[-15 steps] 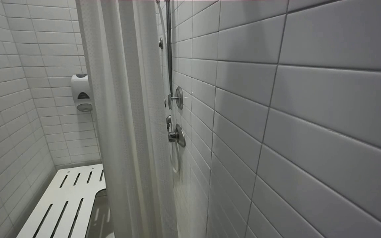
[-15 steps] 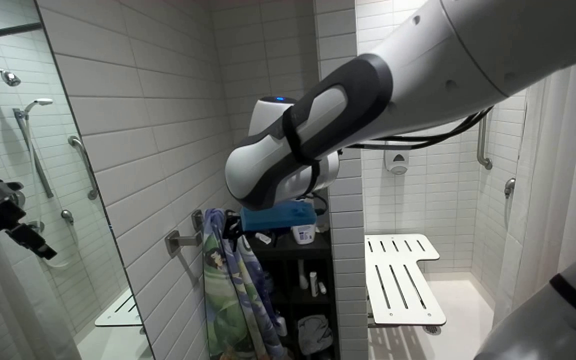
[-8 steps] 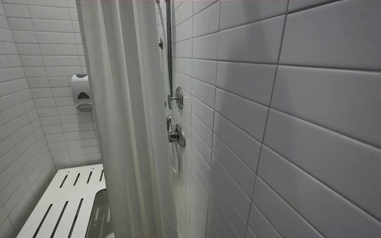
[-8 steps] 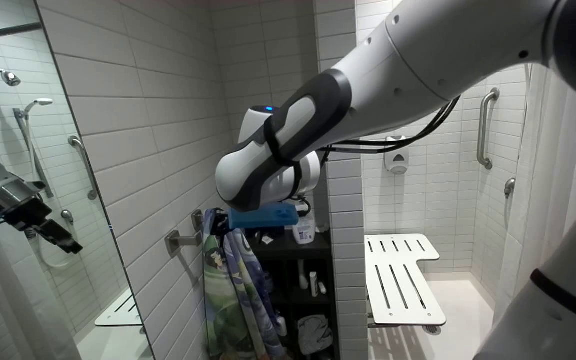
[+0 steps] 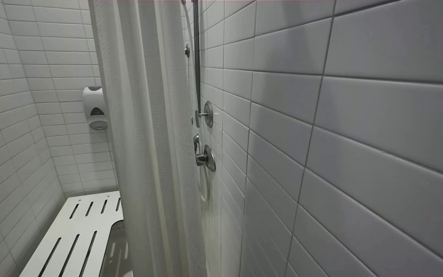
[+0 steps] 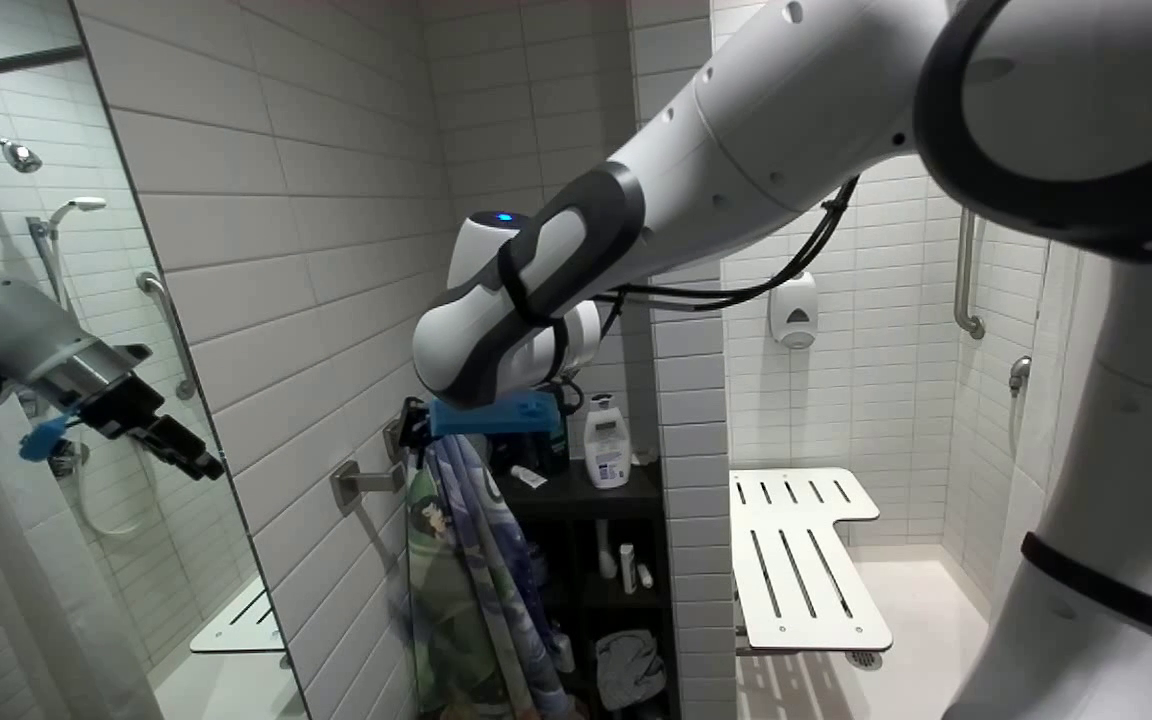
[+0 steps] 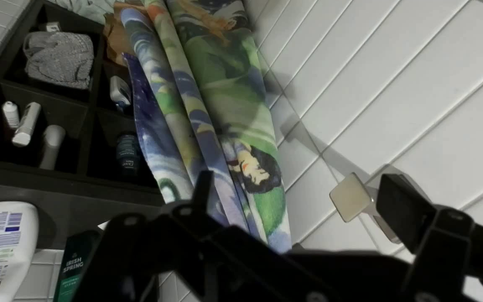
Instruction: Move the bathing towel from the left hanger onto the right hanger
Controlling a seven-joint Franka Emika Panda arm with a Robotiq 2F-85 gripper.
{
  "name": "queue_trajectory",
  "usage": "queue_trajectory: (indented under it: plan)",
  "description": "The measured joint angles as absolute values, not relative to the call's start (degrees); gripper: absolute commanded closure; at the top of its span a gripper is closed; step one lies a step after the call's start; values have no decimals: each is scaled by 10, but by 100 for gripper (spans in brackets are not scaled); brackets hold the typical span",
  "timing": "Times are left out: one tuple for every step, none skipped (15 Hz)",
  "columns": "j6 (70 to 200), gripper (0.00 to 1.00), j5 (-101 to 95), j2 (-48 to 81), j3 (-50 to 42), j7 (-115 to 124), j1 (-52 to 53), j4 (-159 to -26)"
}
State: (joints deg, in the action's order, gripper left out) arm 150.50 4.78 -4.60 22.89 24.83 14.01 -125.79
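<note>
Wrist view: one towel, hanging; one gripper, fingers parted; straddle the towel's top before you close.

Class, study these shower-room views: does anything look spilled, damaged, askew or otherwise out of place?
Nothing looks spilled or damaged. At most, the gray cloth looks untidy: it is bunched up inside the dark shelf rather than neatly folded. The towel hangs in loose folds, which seems ordinary.
</note>
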Motion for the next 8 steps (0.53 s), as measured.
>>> queue_trajectory:
  plan:
    - [1505, 0, 37, -34, 227, 256, 140, -1243]
    - [1504, 0, 27, -21, 224, 264, 140, -1228]
    - [1503, 0, 17, -9, 220, 271, 141, -1213]
    - [1502, 0, 9, 4, 217, 279, 142, -1198]
    - [1499, 0, 3, 16, 213, 284, 143, -1183]
    - [1495, 0, -2, 28, 210, 289, 145, -1167]
    - [1490, 0, -7, 39, 205, 296, 147, -1151]
    - [1484, 0, -12, 51, 200, 302, 150, -1135]
